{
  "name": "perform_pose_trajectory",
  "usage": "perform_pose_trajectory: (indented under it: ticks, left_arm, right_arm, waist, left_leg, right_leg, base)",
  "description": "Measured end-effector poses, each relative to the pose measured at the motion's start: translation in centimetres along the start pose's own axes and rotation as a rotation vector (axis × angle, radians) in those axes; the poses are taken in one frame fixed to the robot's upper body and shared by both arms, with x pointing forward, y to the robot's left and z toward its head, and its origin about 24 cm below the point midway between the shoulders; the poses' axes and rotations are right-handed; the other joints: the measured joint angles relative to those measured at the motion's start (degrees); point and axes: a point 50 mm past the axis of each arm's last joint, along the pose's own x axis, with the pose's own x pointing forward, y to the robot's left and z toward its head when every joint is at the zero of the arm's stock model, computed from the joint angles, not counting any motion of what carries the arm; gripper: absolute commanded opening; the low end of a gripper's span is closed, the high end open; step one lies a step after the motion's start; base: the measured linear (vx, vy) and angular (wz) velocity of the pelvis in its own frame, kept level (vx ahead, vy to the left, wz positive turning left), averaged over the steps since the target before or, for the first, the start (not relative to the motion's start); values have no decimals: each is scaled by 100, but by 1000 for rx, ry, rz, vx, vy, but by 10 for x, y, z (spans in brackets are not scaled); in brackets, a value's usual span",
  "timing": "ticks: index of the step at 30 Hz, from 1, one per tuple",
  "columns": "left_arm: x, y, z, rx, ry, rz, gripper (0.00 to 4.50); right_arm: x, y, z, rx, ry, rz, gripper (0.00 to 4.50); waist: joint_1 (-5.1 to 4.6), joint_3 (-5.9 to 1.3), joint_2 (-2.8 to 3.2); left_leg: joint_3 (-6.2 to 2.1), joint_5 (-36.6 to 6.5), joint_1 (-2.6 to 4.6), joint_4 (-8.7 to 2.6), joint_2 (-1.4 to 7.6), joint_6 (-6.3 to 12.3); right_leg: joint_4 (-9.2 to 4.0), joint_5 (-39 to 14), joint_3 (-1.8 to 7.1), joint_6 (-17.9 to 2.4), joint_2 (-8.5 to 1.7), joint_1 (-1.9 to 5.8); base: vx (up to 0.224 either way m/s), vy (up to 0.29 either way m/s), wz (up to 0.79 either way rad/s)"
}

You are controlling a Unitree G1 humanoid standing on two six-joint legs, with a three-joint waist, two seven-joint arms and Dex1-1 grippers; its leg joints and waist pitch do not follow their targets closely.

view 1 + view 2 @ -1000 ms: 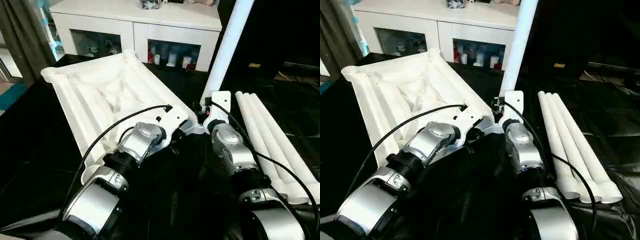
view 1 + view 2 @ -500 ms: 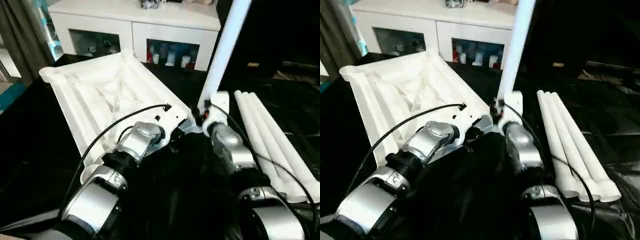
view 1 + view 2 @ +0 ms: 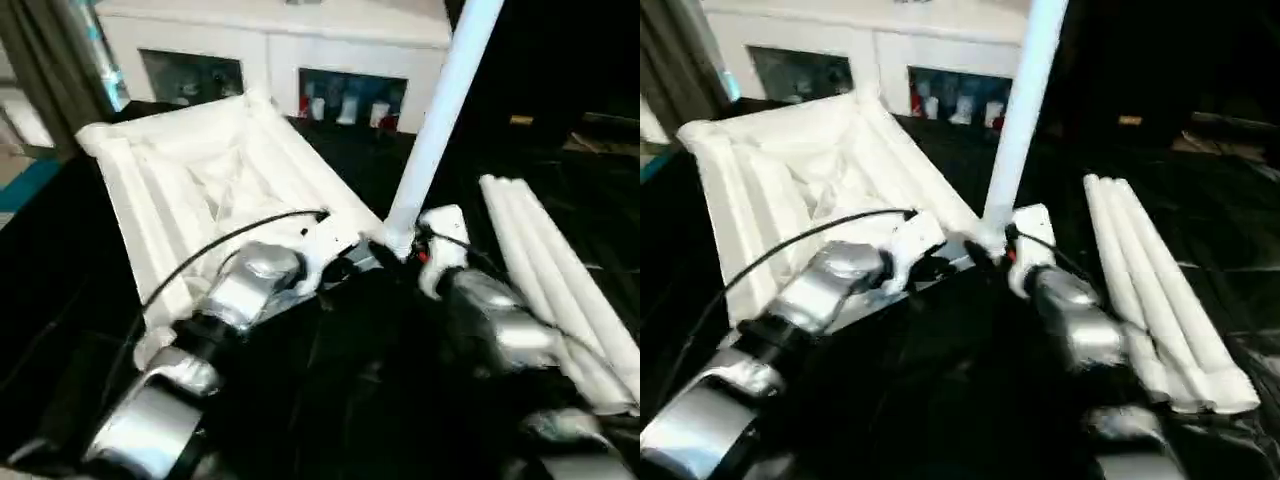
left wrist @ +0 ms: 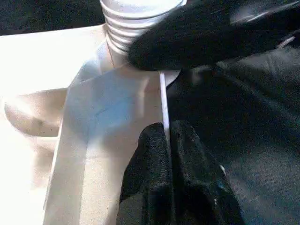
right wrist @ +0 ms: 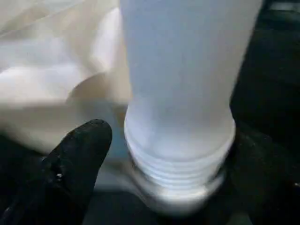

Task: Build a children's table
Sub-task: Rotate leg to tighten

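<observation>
The right gripper (image 5: 154,154) has spread its fingers (image 5: 77,159) off the upright leg (image 3: 437,130), which stands in the tabletop's (image 3: 190,190) near corner socket. In the left wrist view, the left gripper (image 4: 168,140) pinches the tabletop's thin rim just beside that socket. Three spare legs (image 3: 1160,290) lie right of the tabletop

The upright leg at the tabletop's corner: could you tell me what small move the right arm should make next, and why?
Probably draw the right gripper back from the upright leg. Its fingers stand apart on either side of the leg's threaded end, which sits in the tabletop's corner socket, while the left gripper pinches the tabletop's rim. Three legs lie waiting.
</observation>
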Motion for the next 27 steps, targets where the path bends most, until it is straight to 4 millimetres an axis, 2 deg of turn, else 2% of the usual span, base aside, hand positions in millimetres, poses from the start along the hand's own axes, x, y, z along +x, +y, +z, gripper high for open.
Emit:
perform_pose_trajectory:
  ticks: [3,4,13,19,27]
  left_arm:
    - [-9,1,-6,14,-7,-35,0]
    - [-12,0,-7,28,-9,-55,0]
    - [-29,-8,-17,83,-27,-180,0]
    - [-34,-16,-20,105,-30,-255,0]
    - [-35,-21,-22,110,-28,-300,0]
  right_arm:
    - [-13,-1,1,-53,20,95,396]
    - [-22,-3,1,-83,35,135,396]
    - [-47,-5,19,-191,32,296,396]
    - [-56,0,16,-210,64,377,396]
    - [-58,5,9,-238,108,430,396]
  waist:
    - [37,6,12]
    - [77,5,16]
    - [187,4,19]
    - [266,3,21]
    - [281,3,21]
  left_leg:
    - [8,0,-2,6,4,0]
    - [12,0,-1,5,4,0]
    - [19,0,20,15,7,2]
    - [23,0,26,43,7,2]
    - [22,0,26,80,9,-2]
  right_leg:
    - [2,0,2,0,-1,0]
    - [0,-1,3,0,-2,0]
    - [13,0,4,0,-2,-1]
    - [42,-1,8,0,-7,-1]
    - [96,-3,14,-1,-7,-1]
  base:
    - [0,0,0]
    - [0,0,0]
    - [0,0,0]
    - [0,0,0]
    - [0,0,0]
